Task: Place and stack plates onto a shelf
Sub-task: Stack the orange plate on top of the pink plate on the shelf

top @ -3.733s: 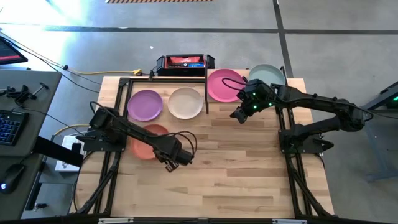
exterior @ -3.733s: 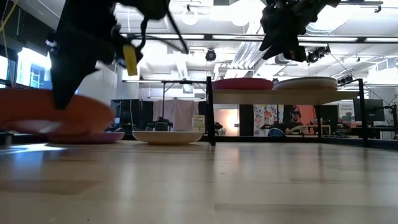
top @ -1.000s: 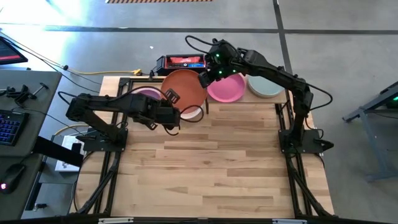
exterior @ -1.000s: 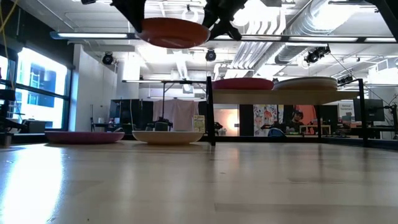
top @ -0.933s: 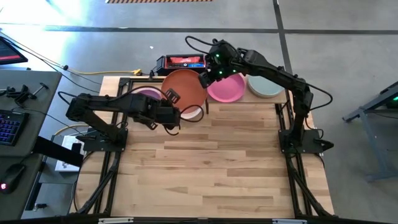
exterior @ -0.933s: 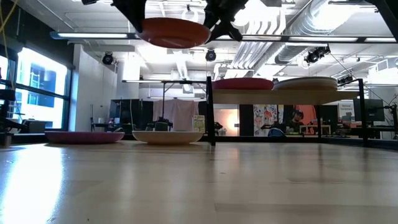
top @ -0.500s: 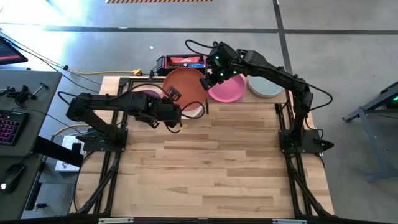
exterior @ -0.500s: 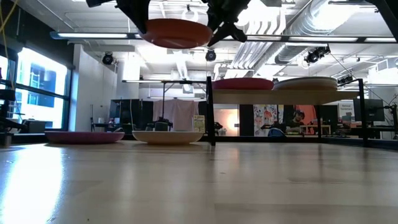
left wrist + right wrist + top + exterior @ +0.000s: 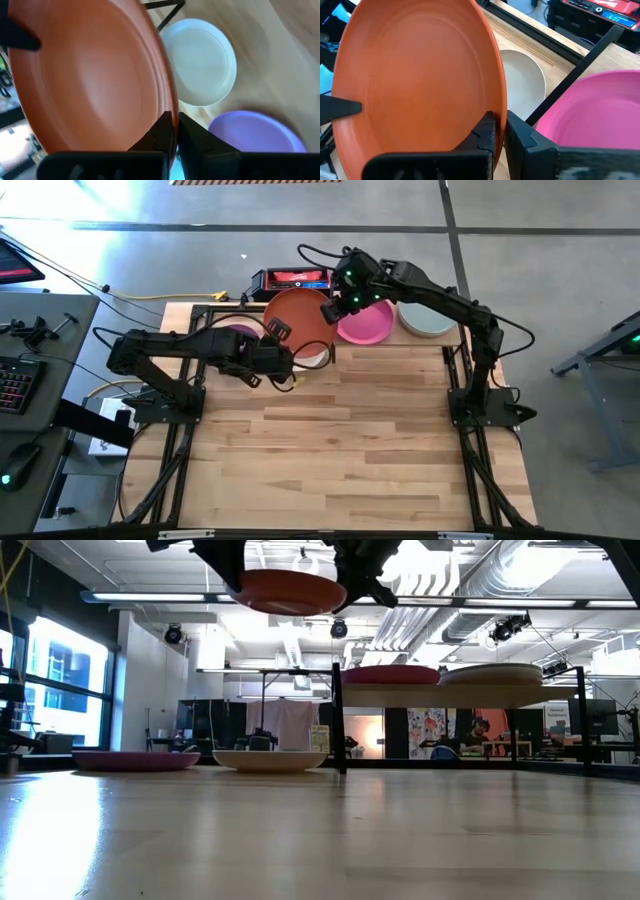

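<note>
**Two grips on one plate: handover point, orange plate over table**

Two of my grippers clamp the same orange plate [image 9: 297,320], held level in the air above the cream plate [image 9: 313,357] and beside the shelf [image 9: 392,340].

1. Left gripper [image 9: 276,332]: jaws clenched on the plate rim, side nearer the purple plate [image 9: 238,332]. Left wrist view confirms: fingers pinch the rim edge-on.
2. Right gripper [image 9: 332,304]: jaws clenched on the opposite rim, shelf side. Right wrist view shows the same pinch, w/ the pink plate [image 9: 592,110] just beyond.
3. Key relation: the shelf lies on the R-gripper side of the plate. The pink plate and pale teal plate [image 9: 430,317] sit there already, side by side. R arm is nearer the target; L arm is farther.
4. Judgement: next move needs L jaws to let go so R arm can carry the plate across and down onto the pink one.
5. Risk: both grips pulling apart could tilt the plate; the shelf's black post [image 9: 575,75] stands close to the travel path.
</note>
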